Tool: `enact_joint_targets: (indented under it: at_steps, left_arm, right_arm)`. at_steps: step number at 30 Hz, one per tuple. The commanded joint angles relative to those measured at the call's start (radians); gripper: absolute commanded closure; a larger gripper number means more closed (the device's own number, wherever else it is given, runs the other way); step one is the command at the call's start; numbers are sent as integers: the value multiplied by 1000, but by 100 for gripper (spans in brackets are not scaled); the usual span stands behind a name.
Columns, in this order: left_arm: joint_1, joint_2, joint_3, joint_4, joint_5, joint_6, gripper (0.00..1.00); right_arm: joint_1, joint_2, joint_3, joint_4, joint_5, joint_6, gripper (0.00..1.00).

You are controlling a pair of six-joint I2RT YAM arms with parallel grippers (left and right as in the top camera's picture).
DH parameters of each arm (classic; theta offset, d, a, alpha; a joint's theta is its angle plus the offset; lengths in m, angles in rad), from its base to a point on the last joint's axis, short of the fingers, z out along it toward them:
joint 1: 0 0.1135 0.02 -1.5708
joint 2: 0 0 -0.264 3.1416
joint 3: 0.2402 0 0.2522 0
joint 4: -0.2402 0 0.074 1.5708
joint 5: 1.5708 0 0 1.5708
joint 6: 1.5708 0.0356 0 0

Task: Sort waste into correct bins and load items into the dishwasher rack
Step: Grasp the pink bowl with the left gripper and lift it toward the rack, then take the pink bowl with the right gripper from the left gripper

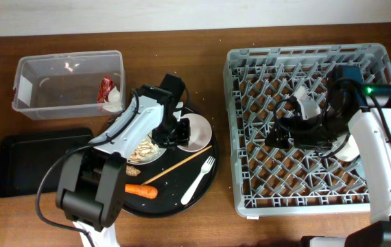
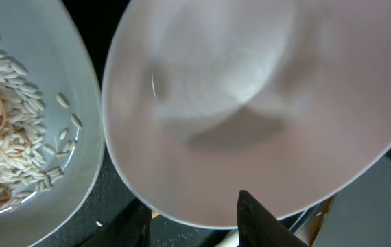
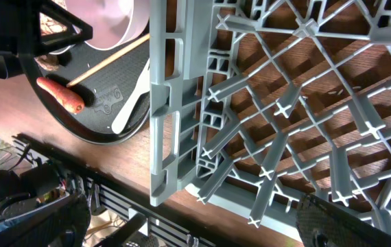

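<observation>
Overhead: left end effector (image 1: 170, 132) at cream bowl (image 1: 197, 132) on round black tray (image 1: 173, 199); right end effector (image 1: 285, 130) over dishwasher rack (image 1: 305, 53).
Left wrist: fingers (image 2: 261, 219) straddle cream bowl rim; clamped or not, cannot tell.
Right wrist: jaws wide apart, empty, above dishwasher rack; carrot (image 3: 62, 95) on round black tray.

A matt moulded finish is shown by the large square grey plastic crate (image 3: 175, 103), a smooth glossy glaze by the cream round bowl (image 2: 250, 103), bare pale wood by the thin chopstick (image 3: 106, 62), and a grained, faintly sheened surface by the brown wooden table (image 1: 175, 58).
</observation>
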Motion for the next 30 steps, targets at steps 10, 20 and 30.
enact_joint_targets:
  at_steps: [10, 20, 30]
  left_arm:
    - [0, 10, -47, 39, -33, -26, 99]
    - [-20, -256, 5, 42, -33, -26, 100]
    - [-264, -309, 5, 192, -7, -45, 99]
  right_arm:
    - [9, -23, 20, -3, 13, -12, 2]
    - [9, -23, 20, -2, 31, -12, 12]
    - [135, -23, 20, 34, 72, 148, 42]
